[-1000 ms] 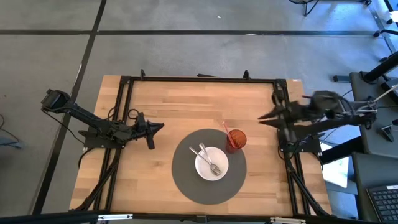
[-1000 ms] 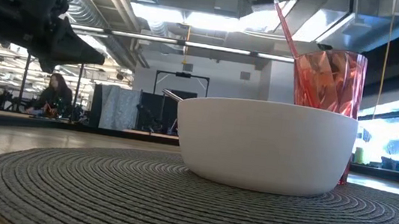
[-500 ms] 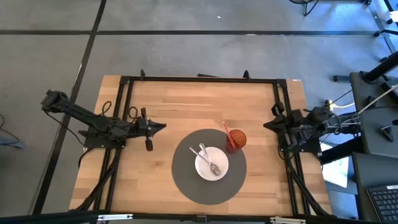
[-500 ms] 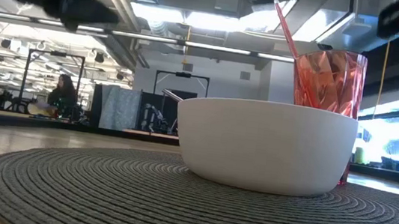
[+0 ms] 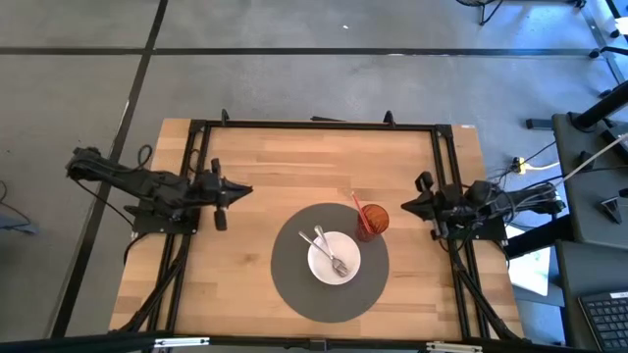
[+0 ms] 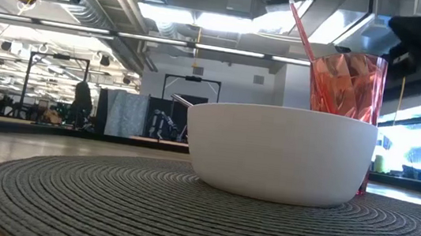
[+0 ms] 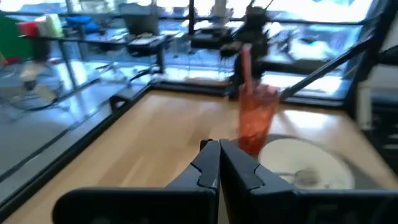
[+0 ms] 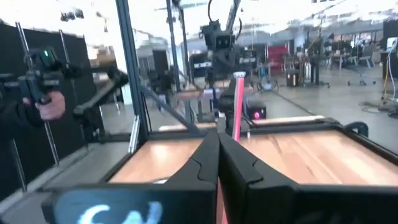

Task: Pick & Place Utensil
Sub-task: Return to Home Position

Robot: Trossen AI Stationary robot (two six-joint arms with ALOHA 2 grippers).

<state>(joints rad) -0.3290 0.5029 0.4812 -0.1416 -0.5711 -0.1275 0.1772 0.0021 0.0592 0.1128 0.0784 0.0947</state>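
Observation:
A white bowl [image 5: 334, 257] sits on a round grey placemat [image 5: 294, 284] and holds a metal fork and spoon [image 5: 329, 250]. A red faceted cup [image 5: 372, 220] stands on the mat's far right part with a red straw-like utensil [image 5: 359, 206] leaning in it. The low view shows the bowl [image 6: 278, 153] in front of the cup [image 6: 348, 86]. My left gripper [image 5: 242, 190] hovers shut at the table's left, pointing toward the cup [image 7: 256, 121]. My right gripper [image 5: 409, 209] hovers shut at the table's right, just right of the cup.
A black metal frame [image 5: 314, 126] borders the wooden table's far, left and right sides. Bare wood lies between the mat and the far rail. A person [image 6: 83, 103] stands in the room far behind the table.
Both arms have moved. My left gripper moved toward the table's left edge. My right arm came lower. Bowl, cup and utensils have stayed where they were.

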